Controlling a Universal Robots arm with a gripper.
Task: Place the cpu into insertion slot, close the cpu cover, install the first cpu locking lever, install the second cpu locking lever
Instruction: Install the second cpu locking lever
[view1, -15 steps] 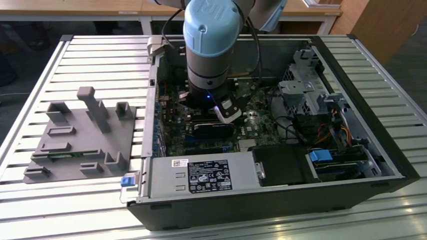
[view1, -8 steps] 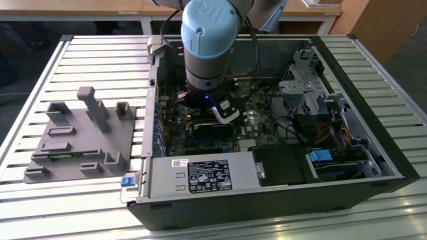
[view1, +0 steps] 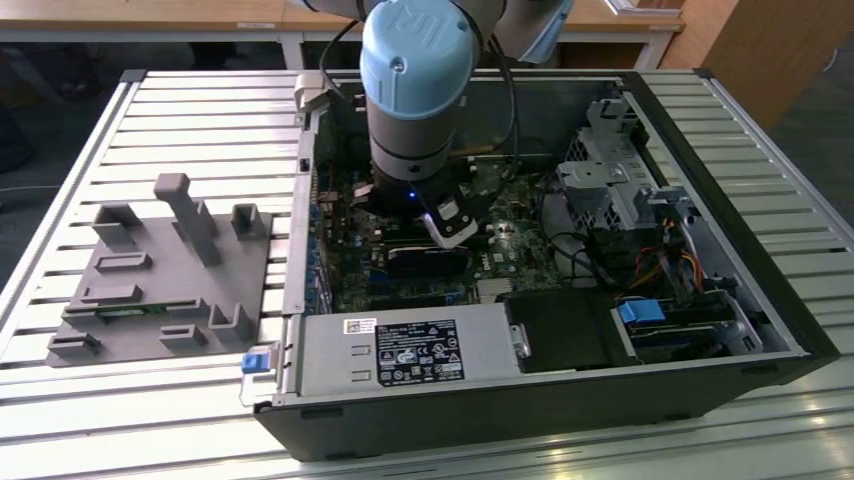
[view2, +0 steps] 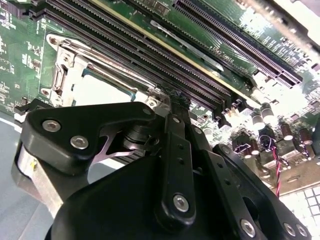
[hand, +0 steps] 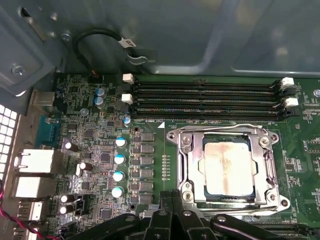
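The cpu (hand: 227, 170), a dull silver square, lies in the insertion slot (hand: 284, 202) on the green board. The cpu cover (hand: 192, 165), a silvery frame, lies flat around the chip. A thin metal lever (hand: 220, 129) runs along one side of the socket. My gripper (hand: 172, 196) stands at the socket's edge near one corner, its fingers pressed together with nothing seen between them. In the second wrist view the shut gripper (view2: 175, 97) hangs just beside the cpu (view2: 102, 90). In the exterior view the gripper (view1: 447, 225) reaches down into the open computer case.
Long black memory slots (hand: 205, 100) run beside the socket. Capacitors (hand: 119, 160) and rear ports (hand: 35, 165) crowd the board. The case walls (view1: 747, 200), drive cage (view1: 601, 170) and power supply (view1: 414, 350) hem in the arm. A grey fixture tray (view1: 160, 270) lies on the exterior view's left.
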